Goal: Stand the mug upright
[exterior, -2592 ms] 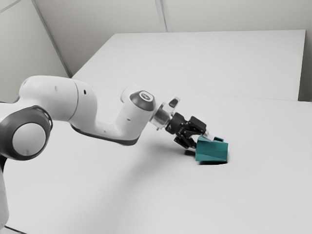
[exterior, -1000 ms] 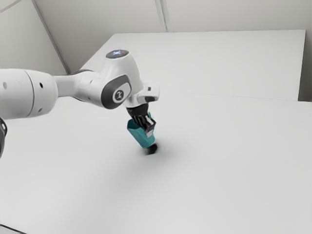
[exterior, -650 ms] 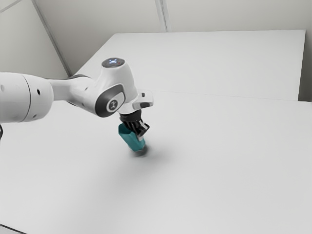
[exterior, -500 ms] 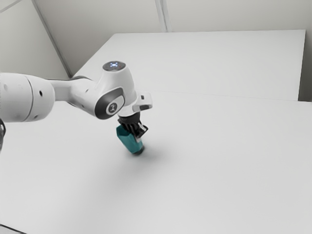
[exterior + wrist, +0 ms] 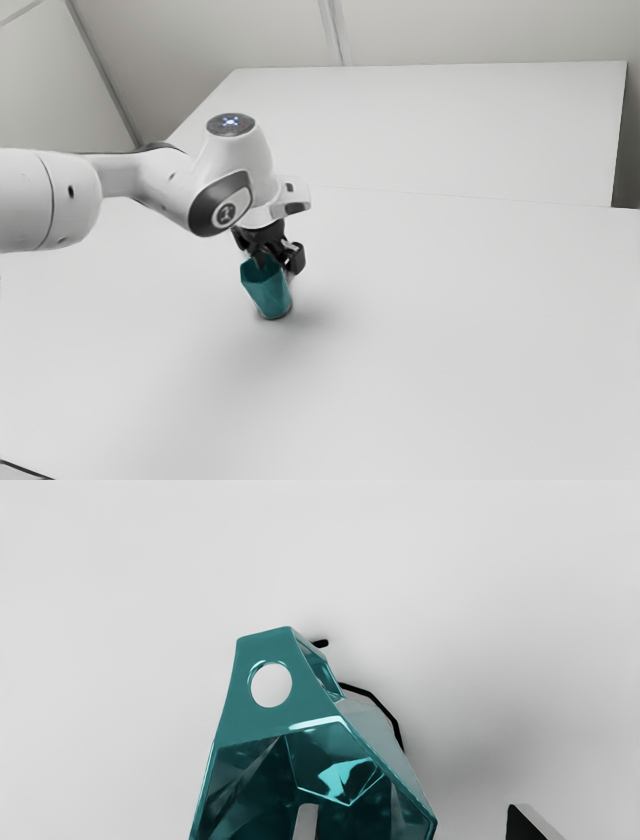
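Mug (image 5: 268, 290) stands mouth up on the table (image 5: 450, 350), with the gripper (image 5: 409, 807) over its rim. The fingers are apart: one tip reaches down inside the mug, the other stands outside with a gap to the wall, so nothing is clamped. That inner finger (the one I would watch) is the likeliest trouble, in my judgement: a sideways drift or a turn of the hand could press it against the wall and tip or drag the mug, and a slanted lift could catch the rim.

Further out, the handle (image 5: 272, 645) sticks out to one side and could pull a badly seated mug over. In the exterior view the body seems to lean a little, mouth toward the view's left; I cannot tell whether the base lies flat. If it does not, the unheld mug may rock or fall.
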Controlling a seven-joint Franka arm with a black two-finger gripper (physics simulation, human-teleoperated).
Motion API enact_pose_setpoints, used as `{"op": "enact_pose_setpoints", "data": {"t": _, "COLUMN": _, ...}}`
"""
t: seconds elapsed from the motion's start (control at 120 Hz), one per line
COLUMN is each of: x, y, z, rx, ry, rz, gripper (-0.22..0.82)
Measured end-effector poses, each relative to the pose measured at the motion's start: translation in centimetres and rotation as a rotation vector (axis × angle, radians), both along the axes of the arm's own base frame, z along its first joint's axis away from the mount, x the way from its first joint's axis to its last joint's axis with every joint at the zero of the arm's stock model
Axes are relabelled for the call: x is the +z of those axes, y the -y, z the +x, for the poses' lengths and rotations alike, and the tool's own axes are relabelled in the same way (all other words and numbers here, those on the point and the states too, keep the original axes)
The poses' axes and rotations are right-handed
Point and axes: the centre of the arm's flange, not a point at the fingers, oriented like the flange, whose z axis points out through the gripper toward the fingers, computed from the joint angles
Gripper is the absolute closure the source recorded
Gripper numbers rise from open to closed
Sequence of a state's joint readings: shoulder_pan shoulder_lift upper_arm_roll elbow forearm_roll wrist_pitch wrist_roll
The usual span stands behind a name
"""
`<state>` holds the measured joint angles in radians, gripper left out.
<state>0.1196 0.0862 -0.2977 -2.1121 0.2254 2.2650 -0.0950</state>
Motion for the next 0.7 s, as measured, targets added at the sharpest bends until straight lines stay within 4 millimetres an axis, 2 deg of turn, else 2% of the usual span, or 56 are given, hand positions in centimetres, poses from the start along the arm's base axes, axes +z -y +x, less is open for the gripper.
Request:
{"op": "enact_pose_setpoints", "data": {"t": 0.125, "x": 3.5, "y": 0.5, "z": -0.1, "rx": 0.038, "ry": 0.018, "rz": -0.027, "gripper": 0.11}}
{"op": "enact_pose_setpoints", "data": {"t": 0.258, "x": 6.8, "y": -0.2, "z": 0.6, "rx": 0.129, "ry": 0.012, "rz": -0.117, "gripper": 0.06}}
{"op": "enact_pose_setpoints", "data": {"t": 0.417, "x": 14.0, "y": -1.7, "z": 3.3, "rx": 0.191, "ry": 0.049, "rz": -0.176, "gripper": 0.03}}
{"op": "enact_pose_setpoints", "data": {"t": 0.55, "x": 18.8, "y": -2.3, "z": 3.9, "rx": 0.206, "ry": 0.047, "rz": -0.181, "gripper": 0.02}}
{"op": "enact_pose_setpoints", "data": {"t": 0.7, "x": 22.1, "y": -2.0, "z": 3.3, "rx": 0.209, "ry": 0.024, "rz": -0.162, "gripper": 0.01}}
